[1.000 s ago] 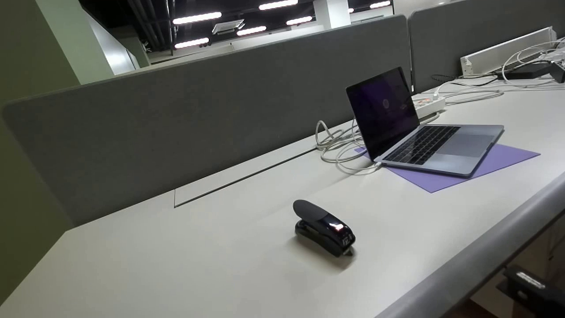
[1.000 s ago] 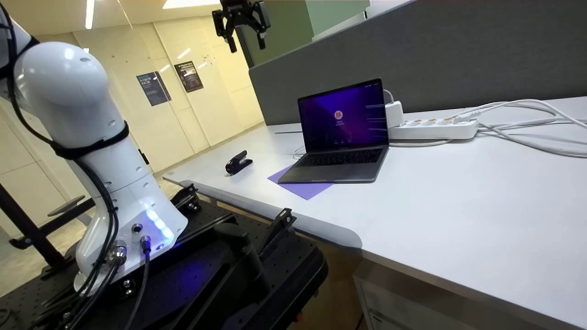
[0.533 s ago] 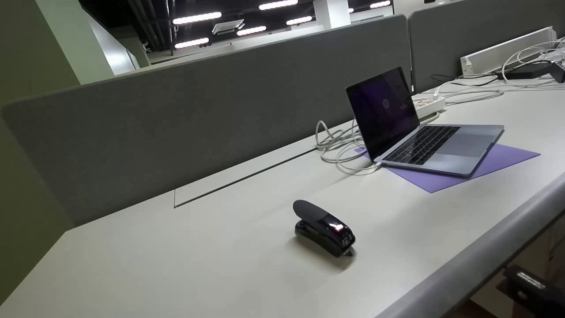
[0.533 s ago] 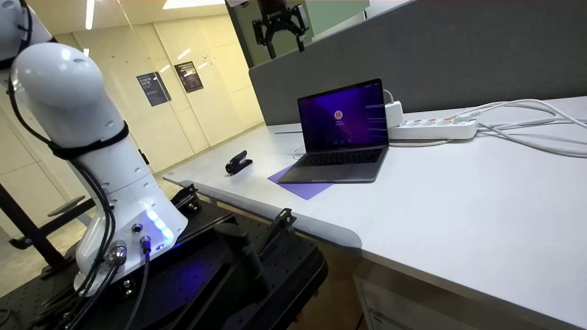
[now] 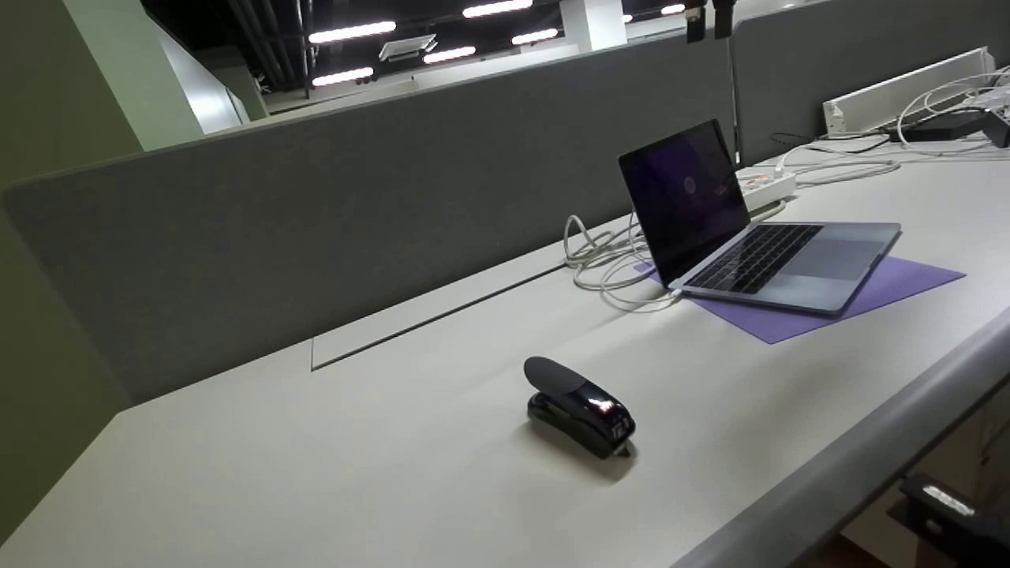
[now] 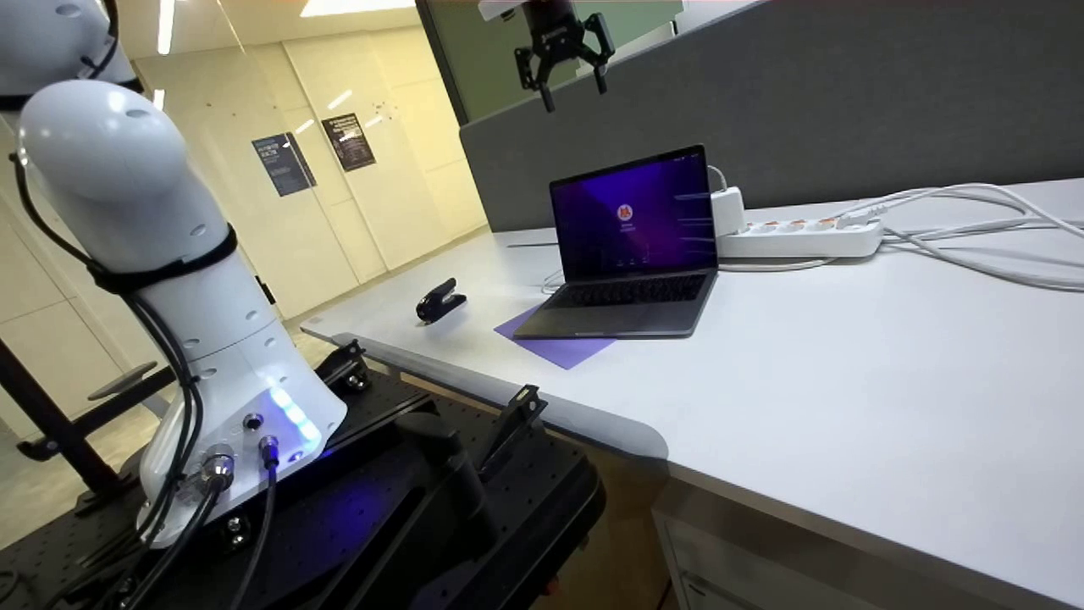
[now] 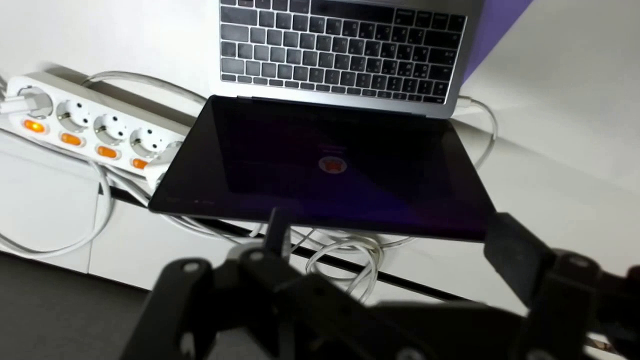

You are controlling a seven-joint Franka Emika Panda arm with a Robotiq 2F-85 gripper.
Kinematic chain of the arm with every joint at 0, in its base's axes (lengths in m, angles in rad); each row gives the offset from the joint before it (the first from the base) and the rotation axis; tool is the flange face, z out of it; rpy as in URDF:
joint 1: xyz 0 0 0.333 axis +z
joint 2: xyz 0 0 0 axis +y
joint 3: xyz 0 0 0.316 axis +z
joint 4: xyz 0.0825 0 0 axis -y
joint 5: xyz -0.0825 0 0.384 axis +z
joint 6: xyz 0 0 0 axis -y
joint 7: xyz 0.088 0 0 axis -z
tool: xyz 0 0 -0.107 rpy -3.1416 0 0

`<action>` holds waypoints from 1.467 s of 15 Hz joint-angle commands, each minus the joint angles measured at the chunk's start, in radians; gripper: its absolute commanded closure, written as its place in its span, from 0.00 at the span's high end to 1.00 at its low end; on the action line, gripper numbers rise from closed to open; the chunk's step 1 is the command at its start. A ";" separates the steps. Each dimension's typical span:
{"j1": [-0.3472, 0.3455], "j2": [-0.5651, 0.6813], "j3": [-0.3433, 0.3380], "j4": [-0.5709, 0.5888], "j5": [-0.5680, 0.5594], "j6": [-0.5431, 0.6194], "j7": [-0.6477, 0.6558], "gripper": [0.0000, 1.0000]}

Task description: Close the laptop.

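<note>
The silver-grey laptop (image 5: 828, 260) stands open on a purple sheet (image 5: 781, 327), its dark screen upright and tilted slightly back. It also shows in an exterior view (image 6: 635, 224) with a lit purple screen, and from above in the wrist view (image 7: 350, 185). My gripper (image 6: 575, 96) is open and empty, in the air above the laptop's top edge, apart from it. Its fingertips also show at the top of an exterior view (image 5: 708, 30). In the wrist view the wide-apart fingers (image 7: 390, 222) overlap the screen's top edge in the picture.
A black stapler (image 5: 580, 406) lies on the desk beside the laptop. A white power strip (image 6: 796, 241) with plugs and cables is on the laptop's other side. Coiled white cables (image 7: 367, 250) lie behind the screen. A grey partition (image 5: 394, 205) runs along the desk's back.
My gripper has moved right in an exterior view, from over the far side to above the laptop, and its fingertips have come into view at the top elsewhere. It stays open; the laptop has not moved.
</note>
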 commanded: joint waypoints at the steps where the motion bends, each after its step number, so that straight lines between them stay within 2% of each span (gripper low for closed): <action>1: -0.041 0.105 0.034 0.150 -0.037 -0.040 0.030 1.00; 6: -0.082 0.230 0.060 0.287 -0.042 -0.082 0.029 1.00; 11: -0.106 0.328 0.090 0.371 -0.043 -0.122 0.031 1.00; 16: -0.118 0.388 0.133 0.392 -0.019 -0.073 0.014 1.00; 17: -0.121 0.361 0.131 0.352 -0.035 -0.077 0.008 1.00; 22: -0.123 0.380 0.143 0.364 -0.034 -0.064 0.008 1.00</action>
